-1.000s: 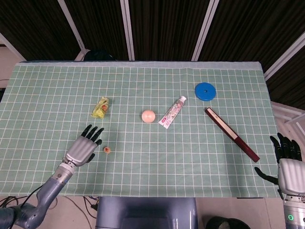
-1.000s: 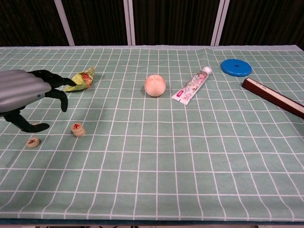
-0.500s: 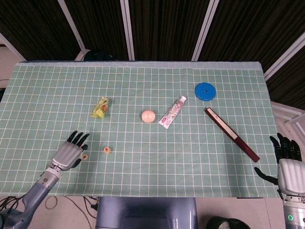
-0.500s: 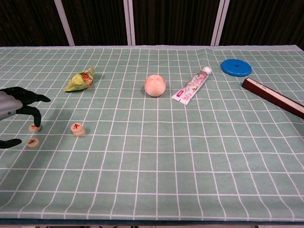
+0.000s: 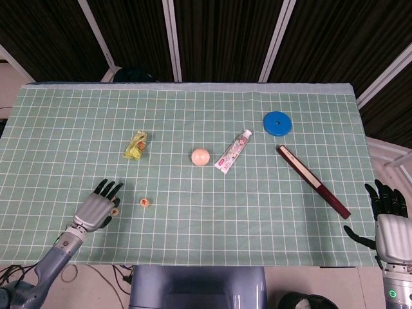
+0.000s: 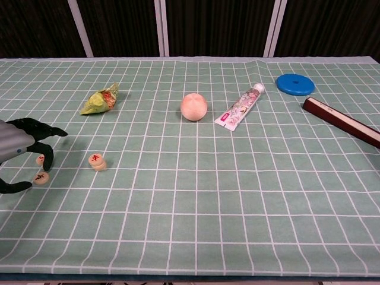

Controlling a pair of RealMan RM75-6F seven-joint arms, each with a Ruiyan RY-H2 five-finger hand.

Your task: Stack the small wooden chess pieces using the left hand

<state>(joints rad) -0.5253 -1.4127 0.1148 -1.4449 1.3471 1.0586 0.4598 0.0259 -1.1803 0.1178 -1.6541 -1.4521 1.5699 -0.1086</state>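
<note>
1. Left hand (image 6: 21,148) is hovering low over the table's near-left part, fingers spread and curved down over two loose chess pieces (image 6: 40,169); fingertips look close to them, maybe touching, but it isn't gripping anything. From the head view its fingers are covering part of that pair.
2. A third spot just to the right: stacked pieces (image 6: 97,161), looks like two discs already on top of each other, w/ a red character on top.
3. Right hand (image 5: 388,219) is hanging off the table's right edge, fingers apart, holding nothing.
4. Handling, my guess: pieces are tiny, light, hard wood discs, smooth and flat, so they're prob. sliding on the cloth rather than lifting. Best hold is a thumb-and-finger pinch on the round rim, keeping the disc level for setting down.
5. Room: the loose pair is sitting well in from the table edges (image 5: 38,261), so a nudge wouldn't send one off. Stack is tipping-prone; approaching from above is safer. Snack packet (image 6: 101,98), peach (image 6: 194,107) and toothpaste tube (image 6: 240,107) are well apart, no obstruction.
</note>
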